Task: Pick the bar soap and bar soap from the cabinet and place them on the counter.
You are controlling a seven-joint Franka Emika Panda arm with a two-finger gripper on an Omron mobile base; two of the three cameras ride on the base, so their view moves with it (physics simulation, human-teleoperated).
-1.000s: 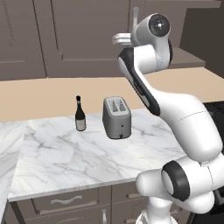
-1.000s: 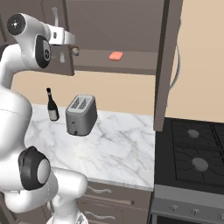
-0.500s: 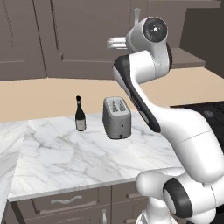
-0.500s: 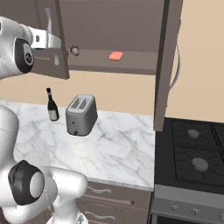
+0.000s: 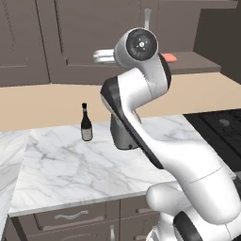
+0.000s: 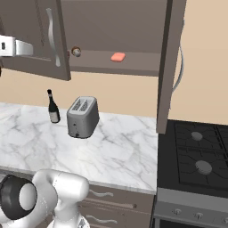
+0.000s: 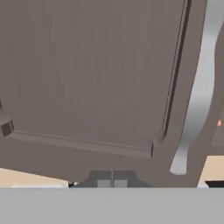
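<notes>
Gripper [image 7: 112,178]: fingertips pressed together, nothing between them, nose up against the panelled face of the cabinet door [image 7: 92,74], its curved silver handle [image 7: 199,92] just to the right. From the right base camera, one salmon bar soap [image 6: 118,57] lies flat on the open cabinet [image 6: 133,26] shelf, long axis roughly left-right, to the right of the hand and behind the door. Brown knob-like object [image 6: 76,51] sits left of it. Second soap not made out. Counter [image 6: 120,151] below, toaster [image 6: 83,116] and bottle [image 6: 53,107] on it.
</notes>
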